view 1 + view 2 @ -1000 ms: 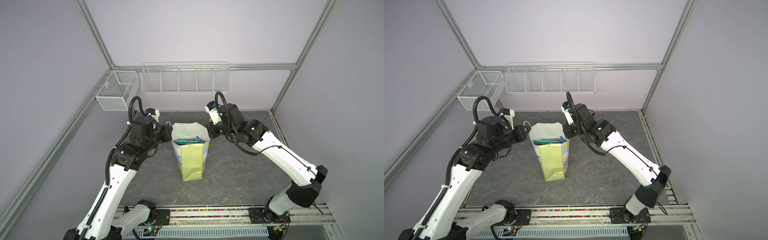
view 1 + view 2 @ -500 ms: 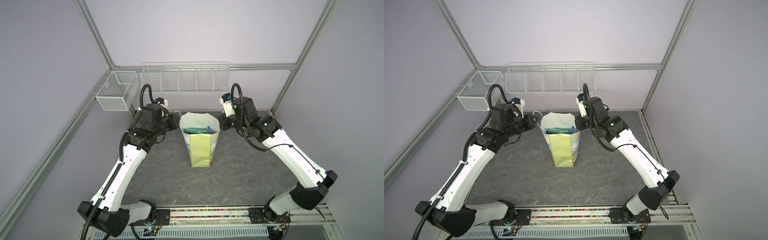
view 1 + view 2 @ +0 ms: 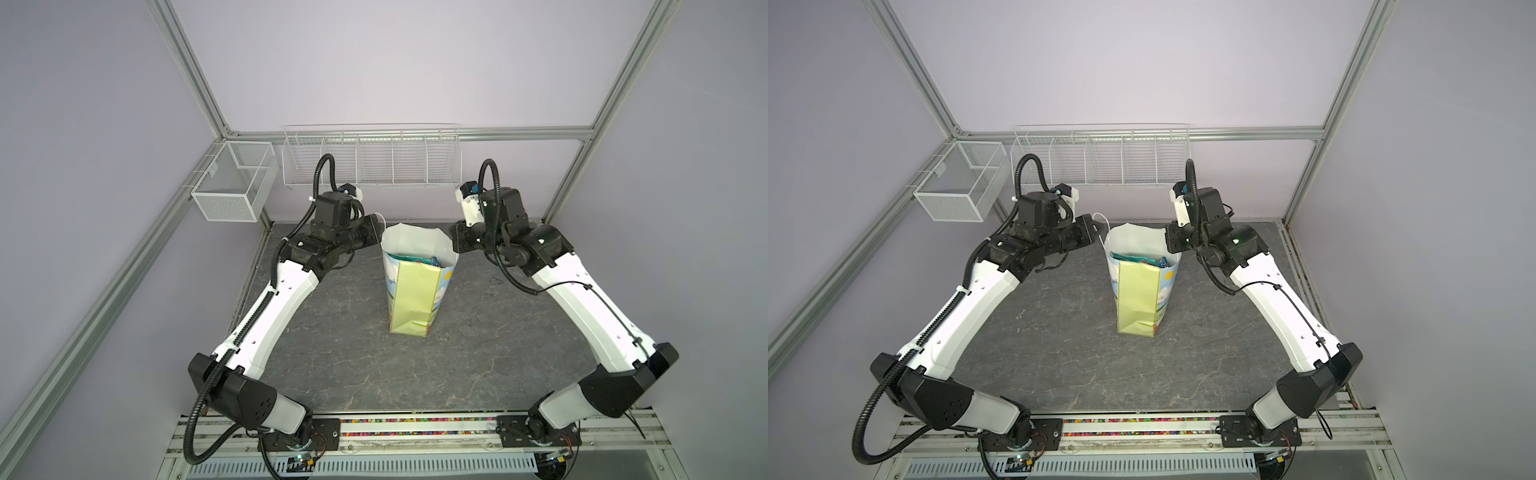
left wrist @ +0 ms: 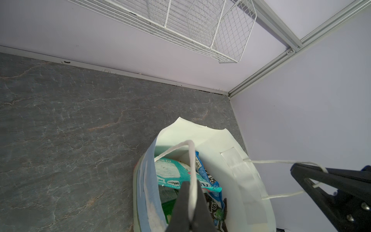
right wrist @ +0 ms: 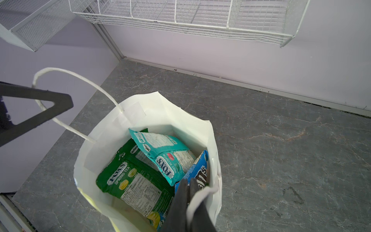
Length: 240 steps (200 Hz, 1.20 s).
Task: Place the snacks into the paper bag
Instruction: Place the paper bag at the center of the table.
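Note:
The paper bag (image 3: 415,299) (image 3: 1138,299) stands upright mid-table, mouth open, pale yellow-green side panel facing the front. The snacks lie inside it: a green FOX'S packet (image 5: 128,180), a teal packet (image 5: 160,148) (image 4: 174,172) and a blue one (image 5: 197,170). My left gripper (image 3: 379,237) (image 4: 189,183) is shut on the bag's left cord handle (image 4: 191,160). On the opposite rim, my right gripper (image 3: 455,242) (image 5: 186,181) is shut on the other cord handle (image 5: 200,196). Whether the bag's bottom touches the table I cannot tell.
A long white wire basket (image 3: 370,158) hangs on the back wall just behind both wrists. A smaller mesh basket (image 3: 232,183) is fixed to the left frame. The arms' base rail (image 3: 415,424) runs along the front edge.
Both arms, each holding a handle, have carried the bag to the right and toward the back wall. Most of the shift toward the back came in the first half second.

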Each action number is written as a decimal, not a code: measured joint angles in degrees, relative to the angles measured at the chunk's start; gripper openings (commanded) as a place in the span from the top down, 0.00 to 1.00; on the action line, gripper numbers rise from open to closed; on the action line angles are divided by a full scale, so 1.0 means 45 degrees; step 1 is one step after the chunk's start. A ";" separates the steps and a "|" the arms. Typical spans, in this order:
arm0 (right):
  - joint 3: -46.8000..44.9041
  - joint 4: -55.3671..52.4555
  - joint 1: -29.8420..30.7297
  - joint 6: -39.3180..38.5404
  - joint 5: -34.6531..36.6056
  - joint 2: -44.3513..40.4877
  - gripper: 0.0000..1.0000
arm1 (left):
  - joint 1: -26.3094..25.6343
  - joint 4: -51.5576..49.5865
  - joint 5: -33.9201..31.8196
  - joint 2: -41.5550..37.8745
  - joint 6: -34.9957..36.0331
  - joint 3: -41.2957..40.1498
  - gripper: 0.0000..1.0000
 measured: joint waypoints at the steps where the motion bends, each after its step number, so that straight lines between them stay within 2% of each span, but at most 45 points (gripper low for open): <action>1: 0.0010 -0.0015 -0.0010 0.0005 0.0000 0.0010 0.91 | -0.0005 0.0000 0.0000 0.0024 0.0000 0.0019 1.00; 65: 0.1511 -0.0714 -0.0510 -0.0219 -0.0495 0.1292 0.91 | -0.0155 -0.0204 -0.0015 0.1719 0.0170 0.1904 1.00; 138: 0.3011 -0.1379 -0.0933 -0.0321 -0.0612 0.2069 0.92 | -0.0199 -0.0398 0.0000 0.2317 0.0199 0.2618 1.00; 191: 0.3206 -0.1729 -0.0967 -0.0325 -0.0617 0.2098 0.92 | -0.0520 -0.0389 0.0000 0.2317 0.0199 0.2560 1.00; 240: 0.2526 -0.1428 -0.0976 -0.0316 -0.0743 0.2079 0.91 | -0.0777 0.0335 0.0005 0.2059 0.0146 0.1477 1.00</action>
